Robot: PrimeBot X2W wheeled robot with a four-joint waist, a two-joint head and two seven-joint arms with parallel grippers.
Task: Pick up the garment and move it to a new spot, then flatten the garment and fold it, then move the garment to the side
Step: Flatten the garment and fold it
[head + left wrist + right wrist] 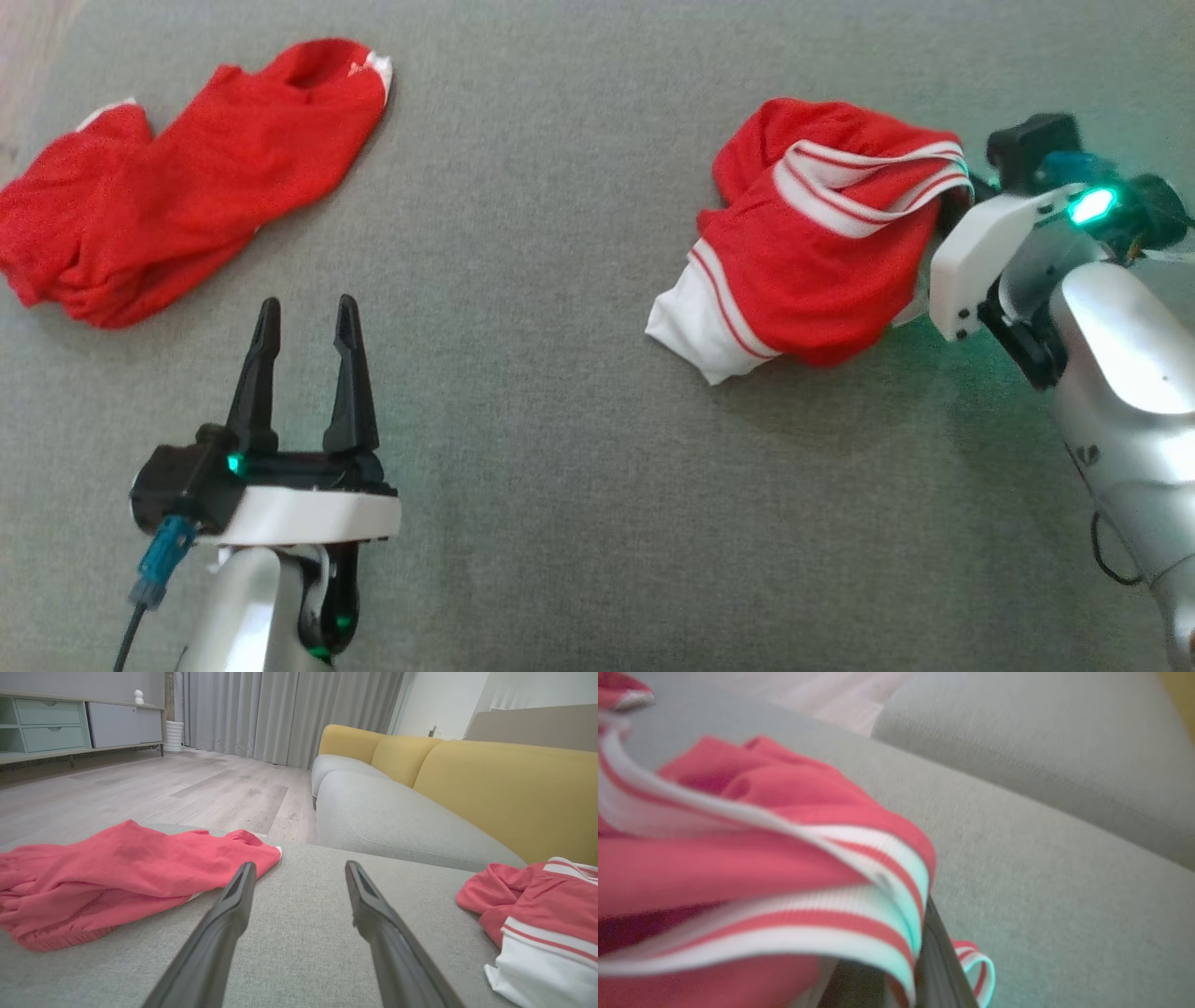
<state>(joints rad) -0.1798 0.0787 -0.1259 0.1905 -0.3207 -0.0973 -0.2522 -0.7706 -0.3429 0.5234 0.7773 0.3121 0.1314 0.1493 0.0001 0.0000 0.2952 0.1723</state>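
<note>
The striped garment (822, 271) lies bunched at 2 o'clock on the grey cushion (560, 420), its white-banded hem toward 8. Its waistband is drawn toward 3 and drapes over the right gripper (962, 210), whose fingers are clamped on it. The left gripper (309, 308) sits at 7 o'clock with its fingers apart and nothing between them. A plain red garment (187, 177) lies at 10 o'clock. Bare cushion runs between the two from 12 to 6. Past the cushion's far edge are a wooden floor (187, 788), a yellow-backed sofa (490, 793) and grey curtains (280, 714).
</note>
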